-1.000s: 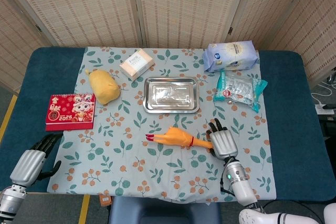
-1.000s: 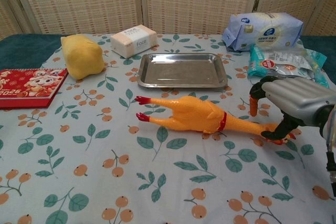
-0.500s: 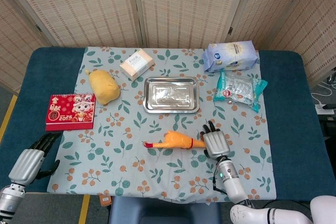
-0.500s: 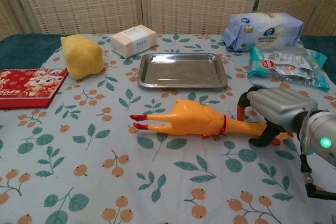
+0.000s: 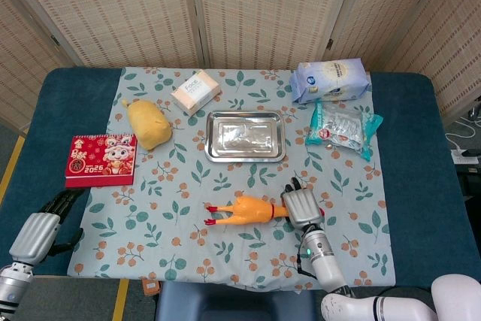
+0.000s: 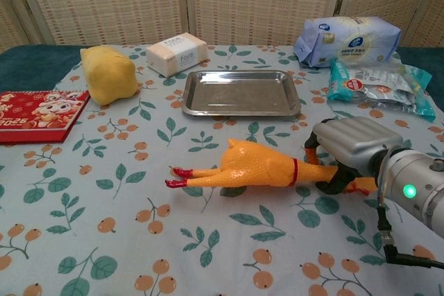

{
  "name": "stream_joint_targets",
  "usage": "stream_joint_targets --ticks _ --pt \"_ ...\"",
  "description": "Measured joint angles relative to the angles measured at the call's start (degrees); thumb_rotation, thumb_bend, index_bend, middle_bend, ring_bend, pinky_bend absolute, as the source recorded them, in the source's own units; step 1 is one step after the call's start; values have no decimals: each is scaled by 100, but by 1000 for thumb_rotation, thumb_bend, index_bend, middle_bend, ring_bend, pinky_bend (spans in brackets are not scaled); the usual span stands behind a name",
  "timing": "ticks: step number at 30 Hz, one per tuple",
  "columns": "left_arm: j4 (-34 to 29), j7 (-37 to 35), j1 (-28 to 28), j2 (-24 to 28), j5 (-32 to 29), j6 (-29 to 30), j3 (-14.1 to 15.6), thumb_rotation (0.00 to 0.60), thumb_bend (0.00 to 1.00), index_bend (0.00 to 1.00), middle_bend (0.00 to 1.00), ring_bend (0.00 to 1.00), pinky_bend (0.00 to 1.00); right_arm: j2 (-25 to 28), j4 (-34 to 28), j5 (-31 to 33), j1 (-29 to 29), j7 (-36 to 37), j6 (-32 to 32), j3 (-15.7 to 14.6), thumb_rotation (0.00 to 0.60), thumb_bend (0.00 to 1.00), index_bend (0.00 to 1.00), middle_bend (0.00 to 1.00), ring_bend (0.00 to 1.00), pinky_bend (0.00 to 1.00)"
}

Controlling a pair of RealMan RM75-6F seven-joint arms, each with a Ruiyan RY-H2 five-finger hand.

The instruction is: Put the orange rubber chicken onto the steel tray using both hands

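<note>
The orange rubber chicken [image 6: 258,168] lies on its side on the floral tablecloth [image 6: 104,192], at six o'clock from the steel tray [image 6: 241,93] and well apart from it, its red feet pointing toward nine o'clock. The right hand [image 6: 347,145] curls its fingers around the chicken's neck, apparently gripping it. The left hand [image 5: 41,228] hangs off the table's corner at about eight o'clock, fingers loosely apart and holding nothing.

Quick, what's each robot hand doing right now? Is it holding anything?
Left robot hand: holds nothing, down at the table's near left corner; open.
Right robot hand: grips the neck of the orange rubber chicken.
</note>
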Motion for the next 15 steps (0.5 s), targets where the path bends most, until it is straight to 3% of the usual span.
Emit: stream_joint_targets --ticks 3,8,15 --pt "14 -5 6 1 -11 15 -5 600 421 32 81 54 204 -14 3 -68 -5 86 89 -8 600 381 814 441 519 770" --pt "34 69 4 -38 -37 9 -20 600 424 88 102 69 216 144 -98 -291 -16 411 84 -24 600 406 854 485 625 931" --pt "36 399 -55 -194 -86 -135 -33 600 427 88 119 77 235 434 -172 -604 4 1044 -116 4 600 442 870 501 679 995"
